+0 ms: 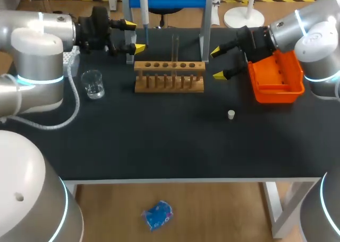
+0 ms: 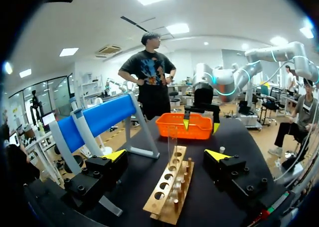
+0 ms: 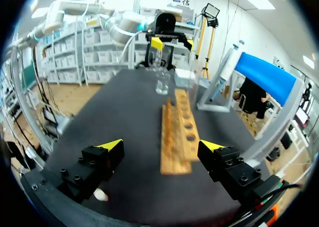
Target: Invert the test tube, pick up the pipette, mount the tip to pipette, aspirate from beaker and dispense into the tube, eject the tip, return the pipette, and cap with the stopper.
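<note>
A glass beaker [image 1: 94,85] stands on the black table [image 1: 159,141] at its left side, close to the left arm. The left gripper [image 1: 134,36] hovers behind the left end of the wooden test tube rack [image 1: 169,76], its fingers spread wide with nothing between them. The pipette [image 1: 144,8] hangs on its stand just beyond. A clear test tube [image 1: 175,50] stands upright in a middle hole of the rack. The small white stopper [image 1: 231,114] lies alone on the table, nearer the front edge and right of the rack. The right gripper [image 1: 218,63] hangs off the rack's right end — likewise agape and empty — just beside the orange bin [image 1: 276,80].
</note>
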You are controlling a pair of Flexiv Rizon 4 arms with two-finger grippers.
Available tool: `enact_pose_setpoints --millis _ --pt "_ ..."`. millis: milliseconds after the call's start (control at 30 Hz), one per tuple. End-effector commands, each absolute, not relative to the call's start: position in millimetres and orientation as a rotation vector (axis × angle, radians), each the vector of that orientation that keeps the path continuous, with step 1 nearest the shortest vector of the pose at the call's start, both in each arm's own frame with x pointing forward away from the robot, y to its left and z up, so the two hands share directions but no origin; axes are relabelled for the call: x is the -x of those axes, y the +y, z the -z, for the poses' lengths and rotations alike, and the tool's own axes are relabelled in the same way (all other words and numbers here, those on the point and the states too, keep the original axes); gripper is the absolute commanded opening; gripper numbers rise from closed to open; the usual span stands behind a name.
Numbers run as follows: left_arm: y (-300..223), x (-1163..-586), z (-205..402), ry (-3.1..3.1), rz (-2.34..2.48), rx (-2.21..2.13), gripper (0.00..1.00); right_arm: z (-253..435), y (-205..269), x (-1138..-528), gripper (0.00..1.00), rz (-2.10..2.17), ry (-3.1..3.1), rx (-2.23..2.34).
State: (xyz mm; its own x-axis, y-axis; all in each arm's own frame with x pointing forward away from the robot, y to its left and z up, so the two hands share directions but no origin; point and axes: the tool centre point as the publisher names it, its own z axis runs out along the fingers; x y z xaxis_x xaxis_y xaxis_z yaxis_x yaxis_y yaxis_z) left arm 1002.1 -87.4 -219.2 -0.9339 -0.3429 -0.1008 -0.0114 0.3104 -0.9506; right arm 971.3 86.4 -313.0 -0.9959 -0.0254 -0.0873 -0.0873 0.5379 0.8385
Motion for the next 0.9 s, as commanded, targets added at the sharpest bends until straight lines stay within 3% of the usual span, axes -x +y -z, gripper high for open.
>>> enact_pose_setpoints --millis 33,467,900 --pt "-86.6 -990.7 217.4 2.143 1.549 0.468 1.0 303.3 83.4 -972.0 1.0 -1.439 2.74 0.119" --pt "-86.6 -990.7 217.4 2.143 1.549 0.468 1.0 303.3 83.4 -972.0 1.0 -1.439 2.74 0.119" --pt "-39.0 -976.4 207.6 2.231 1.609 0.6 1.0 292.9 101.4 -930.0 1.0 -1.524 2.673 -0.063"
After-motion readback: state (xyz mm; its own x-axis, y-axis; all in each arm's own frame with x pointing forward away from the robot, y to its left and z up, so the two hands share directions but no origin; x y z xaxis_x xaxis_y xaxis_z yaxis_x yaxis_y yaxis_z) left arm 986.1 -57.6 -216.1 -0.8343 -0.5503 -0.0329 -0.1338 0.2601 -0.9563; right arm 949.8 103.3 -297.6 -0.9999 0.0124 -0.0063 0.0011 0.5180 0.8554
